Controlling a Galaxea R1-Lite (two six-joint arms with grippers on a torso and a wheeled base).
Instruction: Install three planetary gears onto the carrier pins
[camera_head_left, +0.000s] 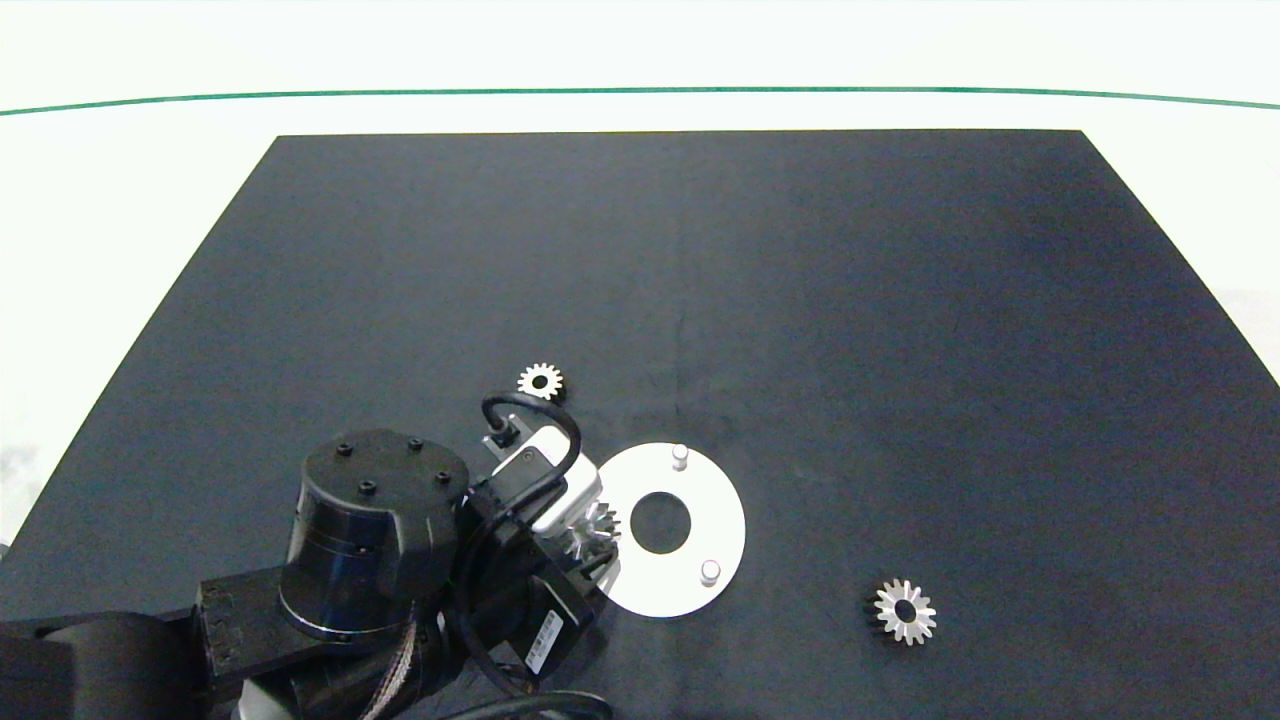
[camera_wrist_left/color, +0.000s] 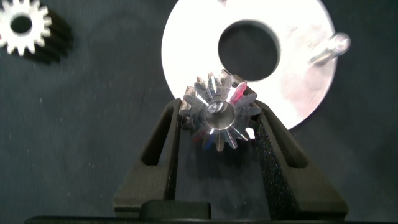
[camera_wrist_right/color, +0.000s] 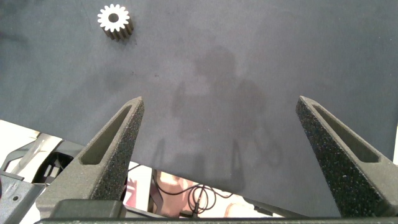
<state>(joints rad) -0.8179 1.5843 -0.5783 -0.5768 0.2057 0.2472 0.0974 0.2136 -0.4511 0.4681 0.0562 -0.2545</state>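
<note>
My left gripper (camera_head_left: 596, 530) is shut on a silvery planetary gear (camera_wrist_left/color: 217, 116), its fingers (camera_wrist_left/color: 163, 149) pressing the teeth from both sides. The gear sits over the left rim of the white disc (camera_head_left: 690, 600), hiding whatever lies beneath it. A shiny round face fills its centre hole; I cannot tell whether that is a pin. Two carrier pins stand bare, one on the far side (camera_head_left: 680, 456) and one on the near right (camera_head_left: 710, 572). A second gear (camera_head_left: 540, 381) lies on the mat beyond the left arm, a third (camera_head_left: 905, 611) right of the disc. My right gripper (camera_wrist_right/color: 221, 149) hangs open and empty.
The black mat (camera_head_left: 800, 280) covers the white table; its near edge (camera_wrist_right/color: 74, 140) runs under the right gripper's fingers, with cables below. The left arm's bulky wrist (camera_head_left: 370, 530) covers the mat's near left corner. A loose gear (camera_wrist_right/color: 114, 20) shows in the right wrist view.
</note>
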